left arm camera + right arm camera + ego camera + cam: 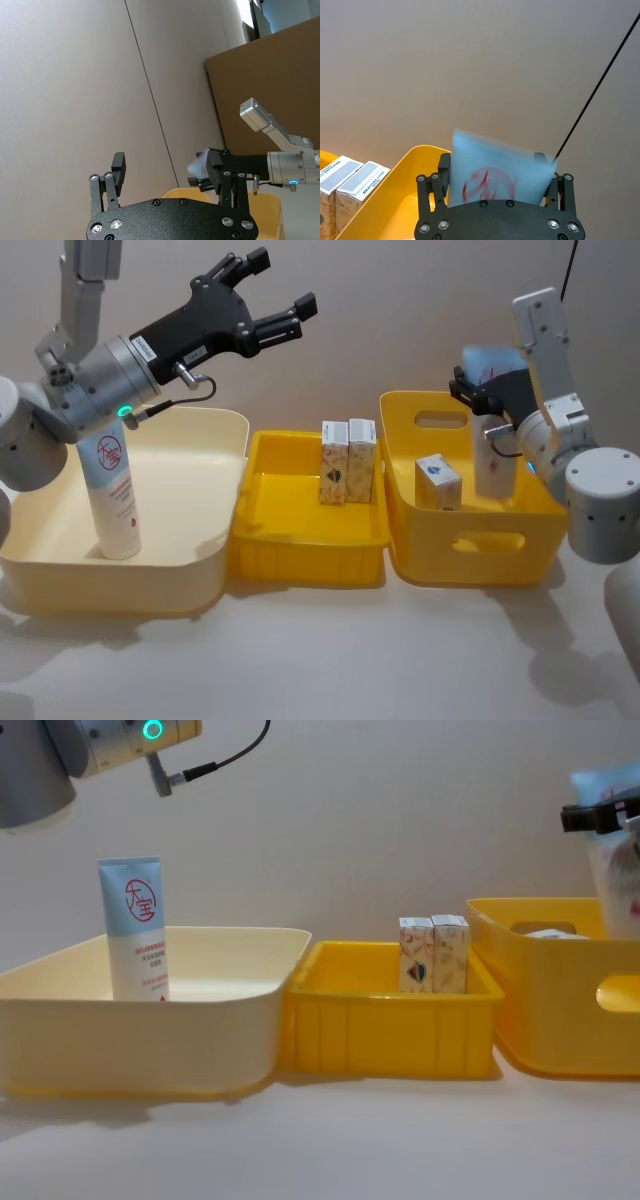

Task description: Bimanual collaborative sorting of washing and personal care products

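right gripper (478, 390) opening on tube (492, 462) above handled bin (440, 421) | step: releasing into bin | left gripper (272, 292), spread, empty, above cream bin (215, 420)

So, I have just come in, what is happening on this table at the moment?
The robot is sorting care products into bins. Its right gripper is letting go of a light blue and white squeeze tube above the yellow handled basket, where a small white carton stands. The left gripper is open and raised above the cream plastic bin, where another blue and white tube stands upright. Two beige printed cartons stand in the middle yellow tray.
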### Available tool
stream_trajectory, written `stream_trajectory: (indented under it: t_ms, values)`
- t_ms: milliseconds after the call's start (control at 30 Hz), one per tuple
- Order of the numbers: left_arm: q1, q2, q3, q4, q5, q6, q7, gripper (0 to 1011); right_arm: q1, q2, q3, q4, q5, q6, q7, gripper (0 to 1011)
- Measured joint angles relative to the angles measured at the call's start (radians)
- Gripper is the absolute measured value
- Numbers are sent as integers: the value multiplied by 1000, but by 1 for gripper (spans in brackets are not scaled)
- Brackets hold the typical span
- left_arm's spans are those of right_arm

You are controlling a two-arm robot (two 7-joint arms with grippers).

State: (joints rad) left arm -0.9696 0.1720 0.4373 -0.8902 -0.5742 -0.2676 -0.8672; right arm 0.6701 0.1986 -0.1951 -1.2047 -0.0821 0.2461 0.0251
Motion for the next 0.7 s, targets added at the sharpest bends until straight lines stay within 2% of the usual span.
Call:
stream_trajectory:
  t_ms: [33, 700]
  values:
    - [0, 0, 0, 0, 0, 0, 0, 1003, 0, 0, 0, 0, 0, 1, -1, 1001]
    - [0, 0, 0, 0, 0, 0, 0, 1003, -2, -3, 2, 3, -4, 10, -10, 1002]
